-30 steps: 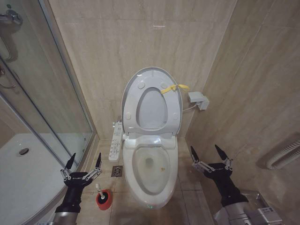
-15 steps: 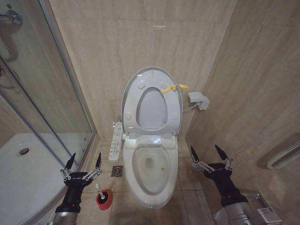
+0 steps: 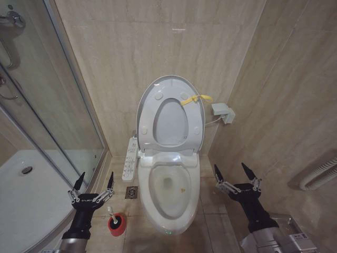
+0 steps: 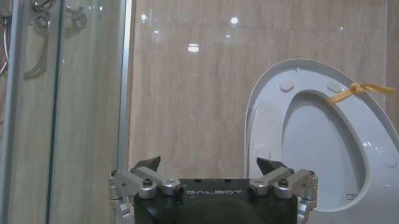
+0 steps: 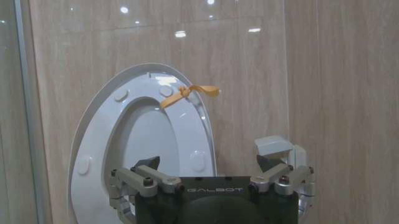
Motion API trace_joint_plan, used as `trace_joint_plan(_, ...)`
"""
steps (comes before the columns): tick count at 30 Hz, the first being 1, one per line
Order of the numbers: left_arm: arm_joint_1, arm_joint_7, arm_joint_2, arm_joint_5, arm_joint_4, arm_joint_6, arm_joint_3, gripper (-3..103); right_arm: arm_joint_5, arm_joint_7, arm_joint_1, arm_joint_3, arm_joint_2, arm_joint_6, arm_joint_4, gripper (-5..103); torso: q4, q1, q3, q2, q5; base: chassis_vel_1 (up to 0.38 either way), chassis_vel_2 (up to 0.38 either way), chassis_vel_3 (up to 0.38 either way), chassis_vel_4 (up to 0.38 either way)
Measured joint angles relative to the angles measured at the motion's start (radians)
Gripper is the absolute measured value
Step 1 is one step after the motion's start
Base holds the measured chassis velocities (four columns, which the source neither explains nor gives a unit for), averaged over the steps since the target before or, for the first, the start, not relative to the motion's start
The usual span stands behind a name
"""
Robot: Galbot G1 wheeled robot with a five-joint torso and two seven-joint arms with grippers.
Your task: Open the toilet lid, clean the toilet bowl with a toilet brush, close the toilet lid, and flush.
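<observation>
The toilet lid (image 3: 150, 105) stands raised against the back wall together with the seat, a yellow strap (image 3: 196, 99) tied at its edge; it also shows as the lid (image 4: 268, 112) and the lid (image 5: 103, 135) in the wrist views. Below it the toilet bowl (image 3: 194, 184) lies uncovered, with water at its bottom. On the floor left of the bowl, the toilet brush (image 3: 112, 213) stands in a red holder (image 3: 118, 225). My left gripper (image 3: 95, 181) hangs open just above and left of the brush. To the right of the bowl my right gripper (image 3: 232, 173) is open and holds nothing.
A glass shower door (image 3: 47, 105) and a white shower tray (image 3: 26, 195) fill the left side. A control panel (image 3: 129, 159) hangs at the toilet's left, with a floor drain (image 3: 131, 192) below it. A white box (image 3: 222, 112) is mounted on the right wall.
</observation>
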Motion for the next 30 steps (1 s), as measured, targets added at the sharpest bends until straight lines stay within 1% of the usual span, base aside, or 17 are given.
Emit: trace_joint_plan(30,0.0,0.0,0.0,0.0,0.0,0.0,0.0,100,0.001,0.0,0.0,0.0,0.0,0.0,0.0,100,0.0,0.0,0.0,0.0,0.0,0.0,0.0,0.0,0.0)
